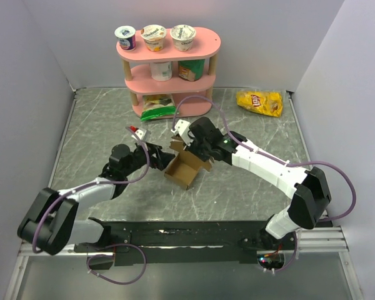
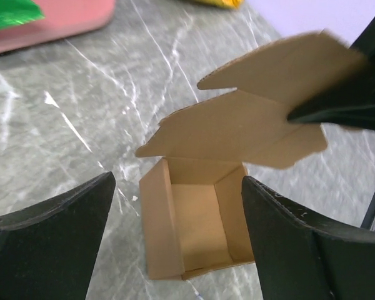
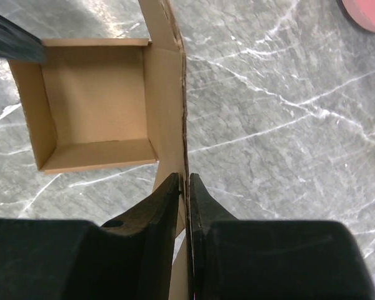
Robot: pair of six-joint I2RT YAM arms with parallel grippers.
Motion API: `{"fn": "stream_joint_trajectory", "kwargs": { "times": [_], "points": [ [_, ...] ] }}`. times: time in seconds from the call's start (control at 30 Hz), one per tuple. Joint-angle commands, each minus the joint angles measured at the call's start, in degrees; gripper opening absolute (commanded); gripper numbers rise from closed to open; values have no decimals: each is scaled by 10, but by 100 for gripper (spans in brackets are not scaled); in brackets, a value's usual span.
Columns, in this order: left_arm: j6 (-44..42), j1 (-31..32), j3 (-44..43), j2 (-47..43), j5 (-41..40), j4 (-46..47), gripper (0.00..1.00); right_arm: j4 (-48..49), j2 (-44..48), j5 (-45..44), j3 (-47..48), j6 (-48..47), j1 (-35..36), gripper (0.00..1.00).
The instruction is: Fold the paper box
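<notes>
The paper box (image 1: 182,169) is plain brown cardboard, set up as an open square tray on the marble table, its lid flap standing up at the far side. In the left wrist view the box (image 2: 197,219) lies between my open left fingers, lid flap (image 2: 262,125) above it. My left gripper (image 1: 155,153) is open and empty, just left of the box. My right gripper (image 1: 189,145) is shut on the lid flap's edge (image 3: 182,112); in the right wrist view both fingertips (image 3: 172,187) pinch the thin cardboard, the open box (image 3: 94,103) at upper left.
A pink three-tier shelf (image 1: 169,65) with yogurt cups and a green packet stands at the back. A yellow chip bag (image 1: 260,102) lies at the back right. Grey walls close in both sides.
</notes>
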State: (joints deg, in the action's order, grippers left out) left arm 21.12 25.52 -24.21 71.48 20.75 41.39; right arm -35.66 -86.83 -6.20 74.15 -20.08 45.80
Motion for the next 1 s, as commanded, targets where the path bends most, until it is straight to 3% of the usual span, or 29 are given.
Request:
{"fn": "stream_joint_trajectory", "kwargs": {
  "times": [0.0,0.2,0.33,0.47,0.7,0.8,0.83,0.97],
  "points": [
    [-42,-1,-32,35,75,54,87,6,-1,7,29,-15,7,20],
    [-71,-1,-42,69,79,77,94,1,1,39,34,-24,6,20],
    [-85,-1,-38,86,49,99,100,-4,-3,44,36,-29,7,20],
    [-112,-1,-40,85,9,100,99,-7,-4,49,36,-30,6,20],
    [-111,-1,-63,130,125,137,96,-4,-5,58,33,-30,6,20],
    [-109,-1,-68,138,130,139,84,-4,-7,58,35,-30,6,20],
    [-106,-1,-66,138,128,141,74,-2,-7,56,35,-30,6,20],
    [-82,-1,-66,146,122,143,55,12,-7,54,32,-21,6,20]
  ]
}}
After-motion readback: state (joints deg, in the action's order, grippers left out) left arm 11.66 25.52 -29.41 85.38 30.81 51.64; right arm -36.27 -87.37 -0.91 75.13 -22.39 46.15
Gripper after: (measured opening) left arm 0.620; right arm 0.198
